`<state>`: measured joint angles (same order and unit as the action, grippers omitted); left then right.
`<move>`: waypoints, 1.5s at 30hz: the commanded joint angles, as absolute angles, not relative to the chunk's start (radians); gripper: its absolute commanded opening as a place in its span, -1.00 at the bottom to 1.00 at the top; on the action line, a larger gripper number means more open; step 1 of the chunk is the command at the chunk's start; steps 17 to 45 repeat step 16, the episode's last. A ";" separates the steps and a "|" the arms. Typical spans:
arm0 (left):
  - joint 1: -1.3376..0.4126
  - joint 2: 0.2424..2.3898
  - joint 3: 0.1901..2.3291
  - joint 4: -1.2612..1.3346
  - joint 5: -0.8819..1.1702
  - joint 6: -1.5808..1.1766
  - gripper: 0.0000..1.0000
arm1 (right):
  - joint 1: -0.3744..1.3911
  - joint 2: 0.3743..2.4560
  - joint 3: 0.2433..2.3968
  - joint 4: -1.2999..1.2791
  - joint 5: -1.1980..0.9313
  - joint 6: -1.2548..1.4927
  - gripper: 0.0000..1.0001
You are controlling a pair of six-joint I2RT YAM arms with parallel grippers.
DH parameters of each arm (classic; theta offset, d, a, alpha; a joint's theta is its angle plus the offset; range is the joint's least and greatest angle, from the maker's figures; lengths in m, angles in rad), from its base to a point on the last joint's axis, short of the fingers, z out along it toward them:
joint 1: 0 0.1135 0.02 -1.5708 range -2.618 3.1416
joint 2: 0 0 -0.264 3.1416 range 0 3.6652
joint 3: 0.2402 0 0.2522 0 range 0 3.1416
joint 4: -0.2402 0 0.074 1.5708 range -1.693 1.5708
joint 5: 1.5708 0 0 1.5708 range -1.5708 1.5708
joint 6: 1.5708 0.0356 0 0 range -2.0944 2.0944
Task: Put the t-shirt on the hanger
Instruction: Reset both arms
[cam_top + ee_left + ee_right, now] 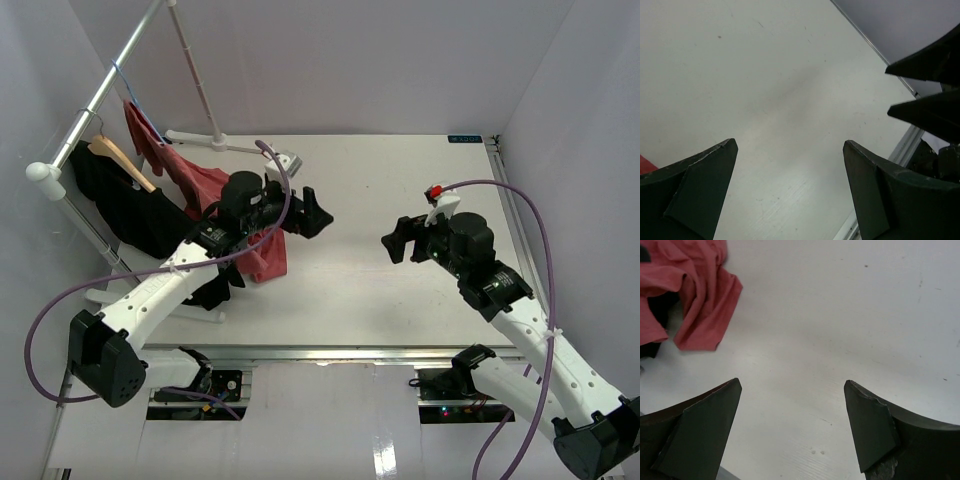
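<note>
**Both grippers open over the table, shirt hanging at the rack**

The left gripper stood with its jaws spread wide and nothing between them. Its wrist view showed only bare white table in the gap. The right gripper was likewise parted and empty, and faced the left one across the middle of the table, near it but apart.

The faded-red cloth t-shirt was at the left side. Its upper end hung at the slanted white metal rail, and its lower part trailed down onto the table, bunched in folds beside and partly under the left arm. In the right wrist view a crumpled fold of it lay on the table, well ahead of the open fingers.

The thin light-blue wire hanger showed only as a fine blue line at the rail just above the shirt's top — whether the wire ran inside the shirt could not be told.

Beside the shirt, farther left on the same rail, a tan wooden hanger carried a black garment.
</note>
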<state>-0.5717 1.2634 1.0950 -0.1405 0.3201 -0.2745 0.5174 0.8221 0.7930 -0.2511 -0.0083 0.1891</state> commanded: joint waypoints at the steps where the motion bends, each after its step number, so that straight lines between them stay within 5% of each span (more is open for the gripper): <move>1: -0.640 1.157 0.999 -0.012 0.269 -0.307 0.96 | 0.517 0.761 0.768 -0.195 0.157 0.277 0.80; 12: -0.669 0.983 0.683 0.155 0.253 -0.376 0.96 | 0.517 0.693 0.709 -0.165 0.163 0.216 0.80; 45: -0.669 0.958 0.658 0.176 0.280 -0.360 0.96 | 0.518 0.703 0.726 -0.183 0.139 0.207 0.80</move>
